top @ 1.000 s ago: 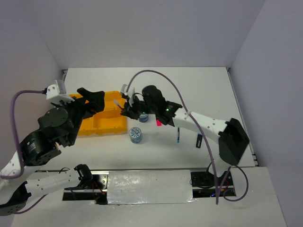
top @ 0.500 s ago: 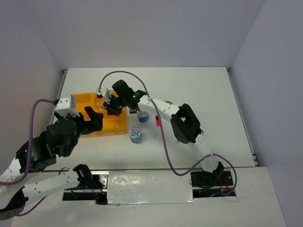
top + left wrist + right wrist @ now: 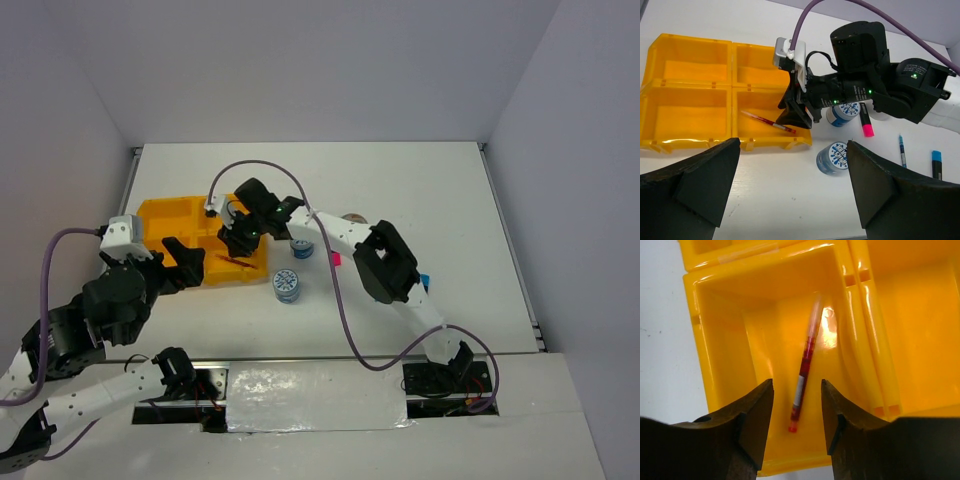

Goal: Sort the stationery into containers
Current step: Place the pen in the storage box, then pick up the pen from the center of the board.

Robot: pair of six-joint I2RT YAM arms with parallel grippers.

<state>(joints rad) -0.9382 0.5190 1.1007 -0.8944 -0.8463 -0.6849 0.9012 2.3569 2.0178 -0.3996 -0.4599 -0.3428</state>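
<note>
The right claw (image 3: 796, 389) hangs spread over one tray (image 3: 715, 355) compartment, the red pen (image 3: 804, 371) lying free inside, sorted; the left claw (image 3: 793, 150) gapes idle

Bright even light; glare on tray (image 3: 720, 340), red pen (image 3: 804, 365) blurred.

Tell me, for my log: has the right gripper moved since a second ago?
Yes. Right gripper went down, from high above the tray to lower over it.

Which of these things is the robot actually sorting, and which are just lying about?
Part of the job: yellow tray, red pen inside it, two patterned tape rolls, pink highlighter, blue pen.
Just there: purple cable, silver sheet at the near edge.
</note>
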